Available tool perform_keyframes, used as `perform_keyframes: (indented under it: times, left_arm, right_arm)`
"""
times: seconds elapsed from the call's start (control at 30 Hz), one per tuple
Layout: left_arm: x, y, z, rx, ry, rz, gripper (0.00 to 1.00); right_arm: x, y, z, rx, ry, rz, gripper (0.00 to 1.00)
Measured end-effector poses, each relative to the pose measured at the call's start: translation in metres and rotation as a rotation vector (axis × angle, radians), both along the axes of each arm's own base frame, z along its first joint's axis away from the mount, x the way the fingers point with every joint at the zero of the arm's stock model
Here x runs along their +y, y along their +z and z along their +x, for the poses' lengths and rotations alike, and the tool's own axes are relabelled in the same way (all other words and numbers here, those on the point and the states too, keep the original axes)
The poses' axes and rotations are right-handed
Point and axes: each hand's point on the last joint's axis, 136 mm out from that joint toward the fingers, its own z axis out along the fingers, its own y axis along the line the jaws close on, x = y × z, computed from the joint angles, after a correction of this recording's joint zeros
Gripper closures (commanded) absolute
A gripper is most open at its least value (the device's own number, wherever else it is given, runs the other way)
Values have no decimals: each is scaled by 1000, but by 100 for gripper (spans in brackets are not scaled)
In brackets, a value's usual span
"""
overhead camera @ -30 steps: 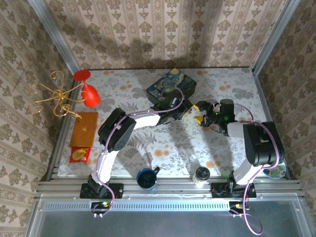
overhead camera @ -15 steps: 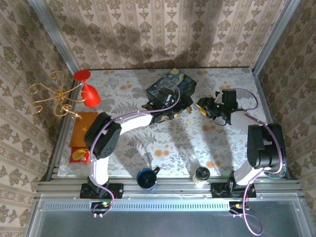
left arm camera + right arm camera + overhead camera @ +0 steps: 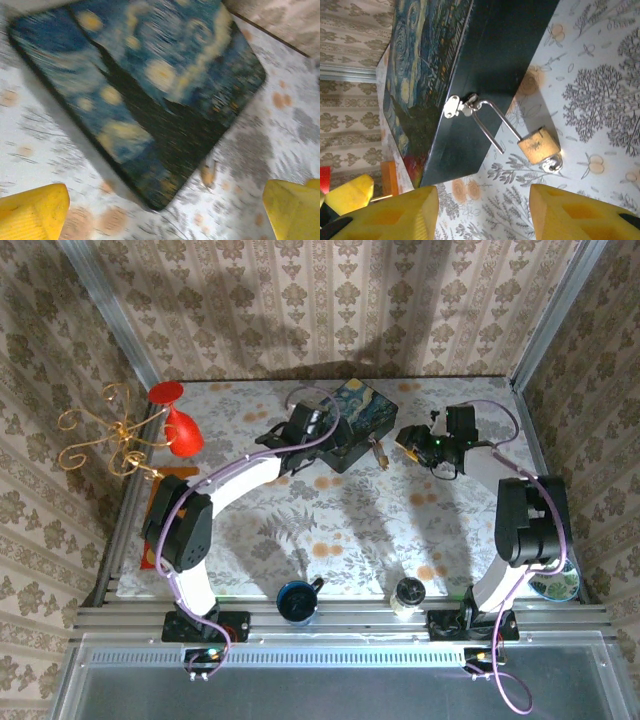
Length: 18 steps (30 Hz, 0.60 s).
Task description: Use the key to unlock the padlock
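Note:
The dark blue painted box (image 3: 355, 415) stands at the back of the table. The small brass padlock (image 3: 538, 145) lies on the cloth beside it. Its thin shackle (image 3: 495, 125) hangs through the box's silver clasp (image 3: 461, 106), with one leg free of the body. A silvery key (image 3: 552, 163) sticks in the padlock's bottom. My right gripper (image 3: 485, 215) stands open, short of the padlock, holding nothing. My left gripper (image 3: 162, 215) is wide open over the box lid (image 3: 150, 85), blurred by motion. From above, the left gripper (image 3: 298, 435) is at the box's left and the right gripper (image 3: 410, 438) at its right.
A red glass (image 3: 180, 425) and a gold wire stand (image 3: 100, 440) lie at the far left, with an orange box (image 3: 165, 500) below them. A dark cup (image 3: 297, 600) and a small jar (image 3: 408, 592) stand at the near edge. A plate (image 3: 555, 585) sits near the right base.
Both grippers drew back from the padlock toward the far side. The left one opened wide and swung left over the box. The padlock now lies on the cloth, its shackle still through the clasp.

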Motion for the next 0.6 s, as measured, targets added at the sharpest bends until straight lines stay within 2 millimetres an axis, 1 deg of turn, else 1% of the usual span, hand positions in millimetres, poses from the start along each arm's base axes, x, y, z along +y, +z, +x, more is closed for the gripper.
perform_keyframes:
  times: [0.1, 0.13, 0.23, 0.3, 0.43, 0.5, 0.6]
  left_arm:
    - [21, -3, 12, -9, 42, 43, 0]
    - [26, -3, 15, -13, 52, 54, 0]
    - [36, -1, 22, -28, 70, 74, 0]
    - [38, 2, 27, -39, 74, 79, 0]
    - [38, 5, 35, -50, 76, 80, 0]
    - [38, 2, 37, -45, 74, 85, 0]
    - [39, -9, 41, -30, 76, 98, 0]
  right_arm:
    - [-4, -3, 14, 1, 8, -34, 47]
    - [-5, -5, 19, 2, 10, -44, 45]
    - [-10, -10, 36, 4, 10, -72, 41]
    - [-13, -11, 48, -6, 9, -85, 36]
    - [-16, -11, 72, -33, 8, -107, 30]
    - [-17, -11, 82, -46, 7, -117, 27]
    - [-19, -13, 98, -68, 5, -127, 26]
